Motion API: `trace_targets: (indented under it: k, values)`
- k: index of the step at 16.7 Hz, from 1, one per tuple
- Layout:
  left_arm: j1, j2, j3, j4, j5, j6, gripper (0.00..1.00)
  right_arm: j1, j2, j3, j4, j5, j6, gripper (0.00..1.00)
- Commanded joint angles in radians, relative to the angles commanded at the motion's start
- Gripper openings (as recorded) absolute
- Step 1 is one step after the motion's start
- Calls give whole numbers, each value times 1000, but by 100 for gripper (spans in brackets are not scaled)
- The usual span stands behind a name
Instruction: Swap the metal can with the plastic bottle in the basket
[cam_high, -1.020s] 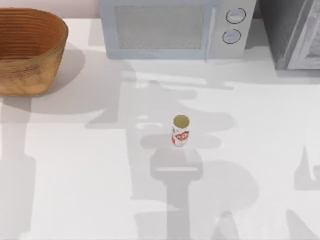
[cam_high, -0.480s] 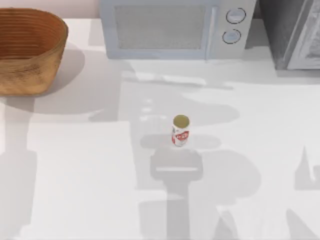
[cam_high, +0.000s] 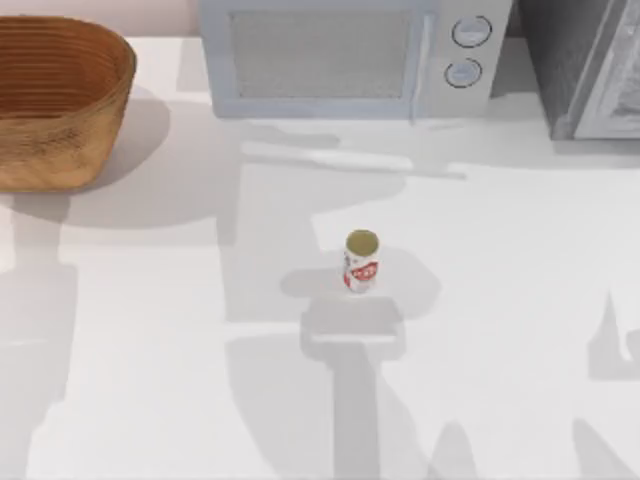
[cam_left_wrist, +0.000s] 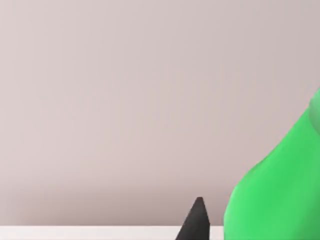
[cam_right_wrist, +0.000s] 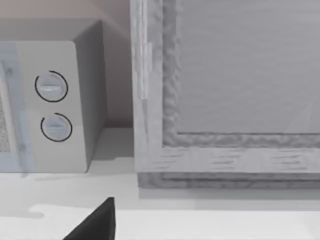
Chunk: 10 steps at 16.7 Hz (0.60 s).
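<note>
The plain white table (cam_high: 150, 330) carries a small white cylindrical metal can (cam_high: 361, 262) with red label, upright near its middle; a round orange-brown woven wicker basket (cam_high: 60, 100) at far left; a pale grey microwave (cam_high: 345, 55) along the far edge; a grey cabinet-like unit (cam_high: 590, 70) at far right.

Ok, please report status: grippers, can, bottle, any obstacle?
Plastic bottle close beside left finger. Metal can upright mid-table, untouched. Basket far left. Nothing around the can.

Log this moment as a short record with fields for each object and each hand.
can: small white metal can with red label, upright on the white table, near its centre
basket: round orange-brown wicker basket, table's far left corner
bottle: translucent green plastic bottle, close to the left hand's dark fingertip
microwave: grey microwave, rear of table
</note>
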Motion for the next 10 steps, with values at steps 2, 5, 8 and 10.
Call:
trace_targets:
  k: [2,5,8,10]
  values:
    - [0,0,0,0,0,0,8,0,0,0,0,0,0,100]
    - [0,0,0,0,0,0,30,0,0,0,0,0,0,100]
    - [0,0,0,0,0,0,53,0,0,0,0,0,0,100]
    - [0,0,0,0,0,0,68,0,0,0,0,0,0,100]
